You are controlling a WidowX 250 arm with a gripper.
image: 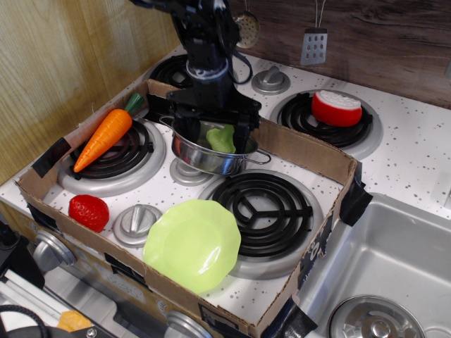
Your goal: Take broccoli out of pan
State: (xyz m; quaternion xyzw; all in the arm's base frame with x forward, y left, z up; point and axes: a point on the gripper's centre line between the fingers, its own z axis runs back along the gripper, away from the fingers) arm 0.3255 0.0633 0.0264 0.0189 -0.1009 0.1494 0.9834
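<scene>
The light-green broccoli (pixel 224 139) lies inside the shiny steel pan (pixel 206 160), which stands between the stove's burners inside the cardboard box. My black gripper (pixel 218 132) has come down from above into the pan. Its two fingers stand apart, the left fingertip (pixel 191 134) by the pan's left inner wall and the right one just right of the broccoli. The jaws are open around the broccoli and do not visibly squeeze it. The fingertips' lowest parts are hidden by the pan's rim.
A lime-green plate (pixel 192 243) lies at the front of the box. An orange carrot (pixel 104 138) rests on the left burner, a red strawberry (pixel 89 212) at the front left. A red-and-white toy (pixel 336 108) sits on the back right burner. The cardboard wall (pixel 303 151) runs close behind the pan. A sink (pixel 394 267) is at the right.
</scene>
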